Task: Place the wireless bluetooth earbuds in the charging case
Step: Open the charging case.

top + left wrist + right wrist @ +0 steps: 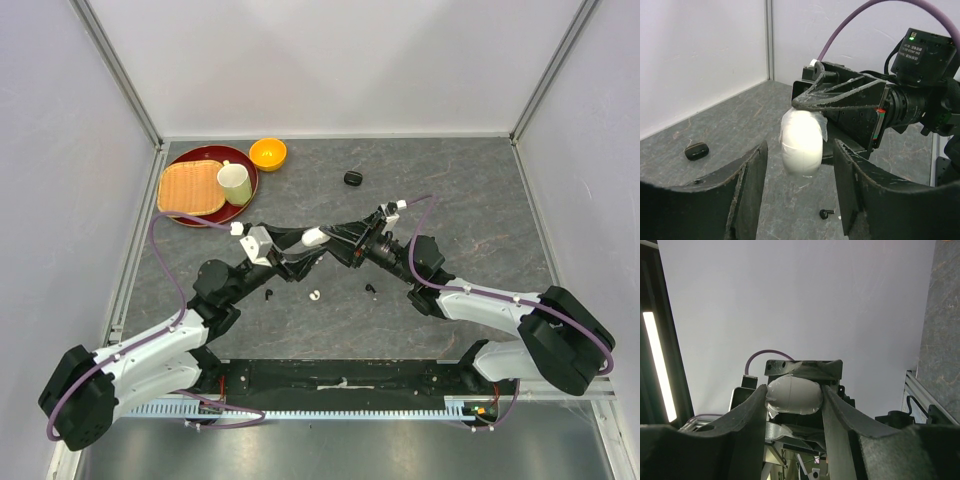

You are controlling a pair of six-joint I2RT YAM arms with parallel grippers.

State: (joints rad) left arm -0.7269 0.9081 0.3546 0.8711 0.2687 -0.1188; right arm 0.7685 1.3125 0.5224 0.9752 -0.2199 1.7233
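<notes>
A white pebble-shaped charging case (pixel 313 237) hangs above the table's middle where both arms meet. My right gripper (pixel 328 238) is shut on it; in the right wrist view both fingers press the case (pixel 793 395). My left gripper (pixel 303 247) is open, its fingers (pixel 747 185) standing apart on either side of the case (pixel 801 142) without touching it. On the table below lie a white earbud (pixel 314 295) and two black earbuds (pixel 371 289) (pixel 268 294); one black earbud shows in the left wrist view (pixel 826 213). A second white earbud is only partly seen.
A closed black case (pixel 352 178) lies at the back centre and also shows in the left wrist view (pixel 696 150). A red tray (pixel 186 160) at the back left holds a woven plate (pixel 191 187) and a pale cup (pixel 235 182). An orange bowl (pixel 267 153) stands beside it.
</notes>
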